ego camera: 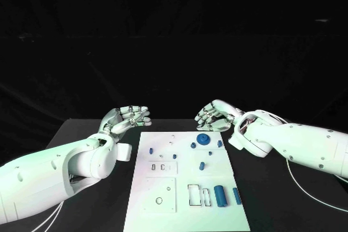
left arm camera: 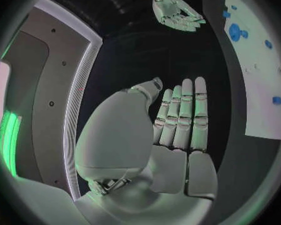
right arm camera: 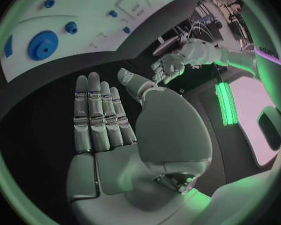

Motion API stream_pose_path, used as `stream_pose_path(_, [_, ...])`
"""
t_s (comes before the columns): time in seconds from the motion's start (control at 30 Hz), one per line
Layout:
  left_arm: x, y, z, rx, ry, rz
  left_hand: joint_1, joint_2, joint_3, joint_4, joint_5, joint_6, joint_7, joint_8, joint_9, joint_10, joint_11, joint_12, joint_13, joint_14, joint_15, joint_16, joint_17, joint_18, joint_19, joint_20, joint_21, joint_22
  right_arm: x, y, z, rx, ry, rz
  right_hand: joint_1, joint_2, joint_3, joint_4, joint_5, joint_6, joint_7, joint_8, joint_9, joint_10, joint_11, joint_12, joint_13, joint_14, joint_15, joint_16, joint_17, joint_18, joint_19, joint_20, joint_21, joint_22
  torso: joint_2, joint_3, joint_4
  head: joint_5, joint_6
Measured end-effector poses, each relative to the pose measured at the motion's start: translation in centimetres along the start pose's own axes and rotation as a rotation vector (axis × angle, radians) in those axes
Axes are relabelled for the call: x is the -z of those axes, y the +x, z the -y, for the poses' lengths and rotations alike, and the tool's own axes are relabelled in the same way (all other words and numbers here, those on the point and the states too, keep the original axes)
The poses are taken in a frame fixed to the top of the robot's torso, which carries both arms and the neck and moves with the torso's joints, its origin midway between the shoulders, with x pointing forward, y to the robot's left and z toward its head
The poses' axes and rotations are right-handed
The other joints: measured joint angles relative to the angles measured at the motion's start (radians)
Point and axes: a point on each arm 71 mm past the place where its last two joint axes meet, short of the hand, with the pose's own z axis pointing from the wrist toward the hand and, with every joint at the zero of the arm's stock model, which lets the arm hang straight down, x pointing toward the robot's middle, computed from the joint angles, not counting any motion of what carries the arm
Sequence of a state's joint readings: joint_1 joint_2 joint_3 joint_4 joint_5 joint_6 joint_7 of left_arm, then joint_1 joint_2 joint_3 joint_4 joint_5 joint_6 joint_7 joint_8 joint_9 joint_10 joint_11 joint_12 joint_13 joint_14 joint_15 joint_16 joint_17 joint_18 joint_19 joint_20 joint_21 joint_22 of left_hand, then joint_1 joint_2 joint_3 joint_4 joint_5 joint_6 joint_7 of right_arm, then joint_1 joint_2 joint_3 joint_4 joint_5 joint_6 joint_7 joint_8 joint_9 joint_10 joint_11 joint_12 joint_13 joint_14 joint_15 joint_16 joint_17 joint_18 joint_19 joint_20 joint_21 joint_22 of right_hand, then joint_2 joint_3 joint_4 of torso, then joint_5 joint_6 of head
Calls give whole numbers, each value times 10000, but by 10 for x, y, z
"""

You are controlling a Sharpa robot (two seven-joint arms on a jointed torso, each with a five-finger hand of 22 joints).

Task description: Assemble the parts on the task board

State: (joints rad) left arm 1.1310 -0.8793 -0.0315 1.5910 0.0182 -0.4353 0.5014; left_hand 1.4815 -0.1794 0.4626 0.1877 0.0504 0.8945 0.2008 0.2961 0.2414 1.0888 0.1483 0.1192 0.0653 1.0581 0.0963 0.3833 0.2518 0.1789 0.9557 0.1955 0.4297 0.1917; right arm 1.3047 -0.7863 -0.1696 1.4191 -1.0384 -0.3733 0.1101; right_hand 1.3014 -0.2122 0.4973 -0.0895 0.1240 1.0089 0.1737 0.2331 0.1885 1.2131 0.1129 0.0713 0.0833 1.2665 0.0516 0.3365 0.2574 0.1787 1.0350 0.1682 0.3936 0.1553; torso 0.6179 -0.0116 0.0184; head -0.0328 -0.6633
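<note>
Task board point(ego camera: 185, 191): white plate, centre of black table point(ego camera: 87, 141). Near end: two blue cylinders point(ego camera: 220, 197) lying beside a rectangular slot. Middle: small blue pegs point(ego camera: 202, 166). Far end: blue gear point(ego camera: 203, 139). Beyond its far corners, left hand point(ego camera: 128, 119) and right hand point(ego camera: 216, 116): both empty, fingers partly curled and side by side, off the board.

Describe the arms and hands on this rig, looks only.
Two glossy white arms with smooth rounded shells and small dark fastener dots. Thin pale cables loop off the right arm's wrist and trail under the forearm. The left hand and right hand are white with silver metal joints, many-fingered, with segmented fingers, smooth palm plates and a bulky rounded thumb base.
</note>
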Motion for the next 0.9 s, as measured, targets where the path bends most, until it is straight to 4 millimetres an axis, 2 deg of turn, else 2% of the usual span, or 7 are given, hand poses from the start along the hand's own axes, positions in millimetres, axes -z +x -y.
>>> stream_pose_path(0.2, [11, 10, 11, 268, -20, -719, -89, -89, 27, -28, 0, -2, 2, 0, -21, -1, 0, -109, 0, 37, -36, 76, 85, 0, 25, -25, 138, 77, -1, 4, -9, 2105, -68, -873, -141, -198, -242, 126, 0, 168, -169, 10, 207, 333, -304, 0, 242, 1249, -463, 2258, 1966, 0, 1218, -565, 1473, 880, 292, -80, 73, -125, -12])
stream_pose_path(0.33, [16, 14, 17, 376, -31, -971, -92, -92, 27, -28, 0, -3, 3, 0, -32, -1, 1, -157, 0, 37, -36, 76, 117, 0, 25, -25, 138, 96, -1, 7, -13, 3134, -129, -1159, -242, -334, -126, 321, 0, 150, -226, -72, 400, 391, -373, 0, 509, 1787, -569, 5528, 4789, 0, 1720, -777, 3074, 2187, 475, -133, 113, -188, -18])
stream_pose_path(0.43, [17, 16, 21, 417, -20, -1077, -132, -131, 27, -28, 0, -4, 4, 0, -32, -1, 1, -157, 0, 37, -36, 76, 126, 0, 24, -25, 138, 95, -2, 8, -15, 3721, -155, -1267, -262, -419, -114, 504, 0, 147, -224, -110, 530, 148, -338, 0, 632, 1949, -538, 7530, 6763, -246, 2210, -787, 4896, 4331, 592, -169, 143, -212, -23])
stream_pose_path(0.5, [18, 16, 23, 429, -4, -1114, -132, -131, 27, -28, -1, -4, 4, 0, -32, -1, 1, -197, 0, 37, -36, 76, 137, -1, 24, -25, 185, 109, -3, 9, -17, 4005, -165, -1303, -219, -462, -146, 556, 0, 145, -223, -110, 605, -5, -302, -40, 671, 1949, -539, 8178, 7414, -245, 2293, -748, 5584, 5191, 670, -188, 163, -231, -23])
stream_pose_path(0.57, [18, 16, 24, 435, 8, -1133, -134, -133, 27, -28, -1, -4, 4, 0, -42, -1, 1, -197, 0, 37, -35, 76, 140, 0, 24, -25, 186, 110, -4, 10, -18, 4209, -177, -1328, -221, -465, -186, 597, 0, 145, -223, -110, 633, -20, -288, -40, 702, 1949, -538, 8501, 7753, -265, 2404, -743, 5946, 5656, 724, -200, 175, -247, -24])
stream_pose_path(0.77, [20, 14, 29, 439, 56, -1146, -171, -171, 26, -28, -1, -5, 5, -38, -46, -1, 1, -234, 1, 36, -35, 76, 159, -1, 24, -25, 186, 125, -8, 13, -21, 4793, -165, -1355, -258, -501, -349, 759, 0, 111, -257, -167, 773, -110, -270, -40, 815, 1949, -538, 9786, 9139, -645, 2938, -678, 7641, 7885, 890, -237, 223, -287, -11])
stream_pose_path(0.9, [21, 13, 30, 438, 61, -1148, -171, -171, 26, -29, -1, -33, 32, -38, -57, -2, 1, -234, 1, -5, 5, 76, 166, -1, 24, -24, 226, 136, -9, 14, -20, 5017, -78, -1334, -258, -501, -349, 816, 0, 79, -224, -205, 817, -145, -304, -40, 845, 1949, -538, 10168, 9553, -644, 3030, -646, 8123, 8523, 978, -254, 256, -310, 2])
